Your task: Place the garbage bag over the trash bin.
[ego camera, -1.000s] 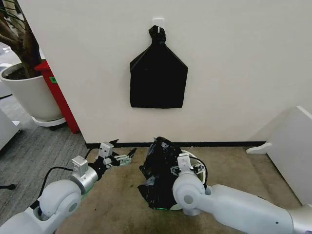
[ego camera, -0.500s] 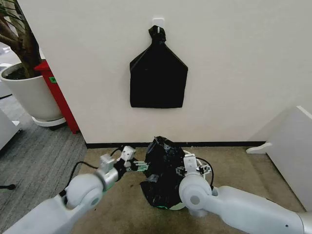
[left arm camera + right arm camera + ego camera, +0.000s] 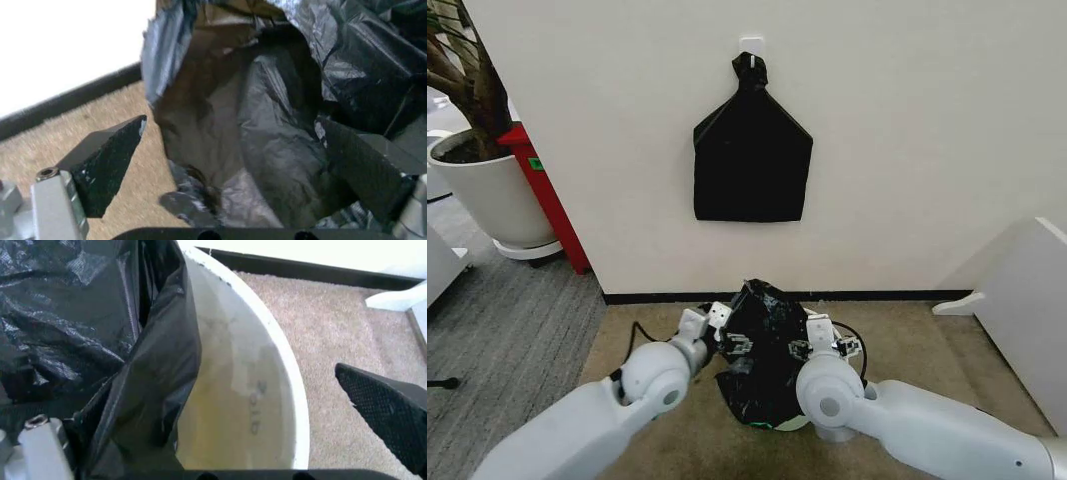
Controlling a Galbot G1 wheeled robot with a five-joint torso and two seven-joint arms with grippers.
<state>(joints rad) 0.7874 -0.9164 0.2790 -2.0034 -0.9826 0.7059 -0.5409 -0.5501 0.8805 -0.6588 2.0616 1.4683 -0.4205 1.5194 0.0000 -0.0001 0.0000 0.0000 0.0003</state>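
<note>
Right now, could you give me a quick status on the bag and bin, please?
Left gripper open at the garbage bag. Right gripper open, straddling the trash bin rim. Bag partly inside, rim uncovered.

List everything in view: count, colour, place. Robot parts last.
garbage bag: one, glossy black, crinkled, draped on the bin by the wall
trash bin: one, cream-white, on the carpet under the bag
black bundle: one, flat, knotted top, hanging on the wall
plant pot: one, white, far left on the floor
red stand: one, beside the pot
white panel: one, at right
left gripper: one, grey, open, at the bag's left edge
right gripper: one, grey, open, straddling the bin's rim
</note>
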